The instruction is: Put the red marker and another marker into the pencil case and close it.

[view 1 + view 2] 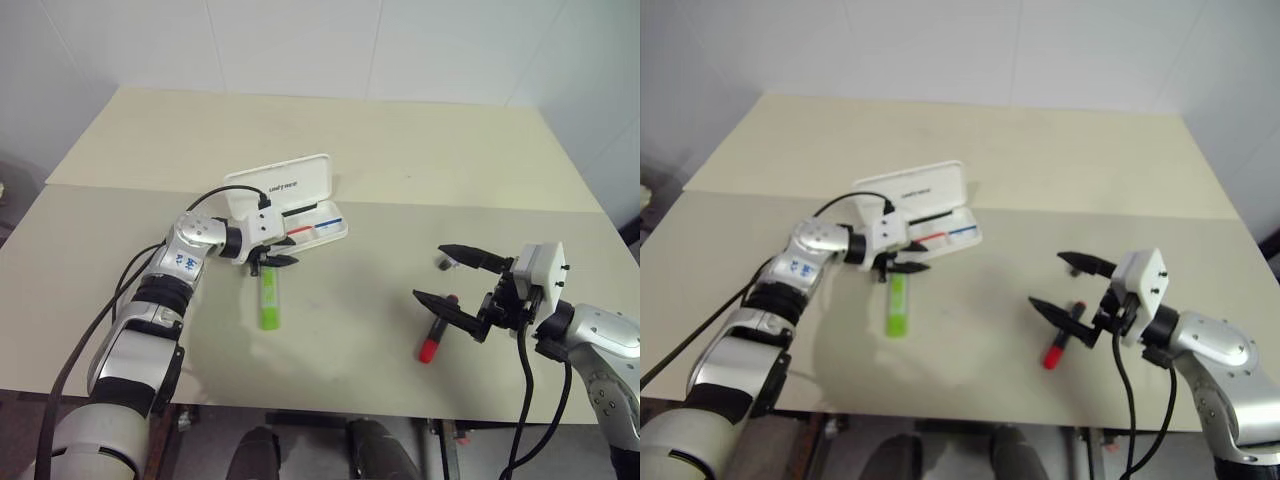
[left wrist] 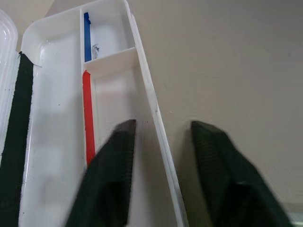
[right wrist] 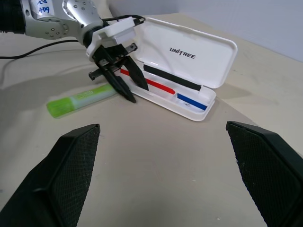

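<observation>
Straddling case (image 1: 300, 215) front wall, left gripper (image 1: 272, 262) stood part-open, empty; highlighter (image 1: 269, 301) unpicked. Right gripper (image 1: 447, 279) gaped above red marker (image 1: 436, 332). Next: turn and shift case by its front wall with left gripper.

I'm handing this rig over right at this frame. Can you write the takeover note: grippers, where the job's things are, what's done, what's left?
Left gripper: empty, fingers partly apart, straddling the near wall of the open white hard-plastic pencil case, one finger inside the tray, one outside.
Right gripper: wide open, empty, hovering above the slim black marker with the red cap.
Stubby lime-green highlighter: flat on the beige table, just in front of the case, beside the left fingers.
Done: case lid is up; nothing visible in the tray.
Left: put both markers in, then shut the lid.
</observation>
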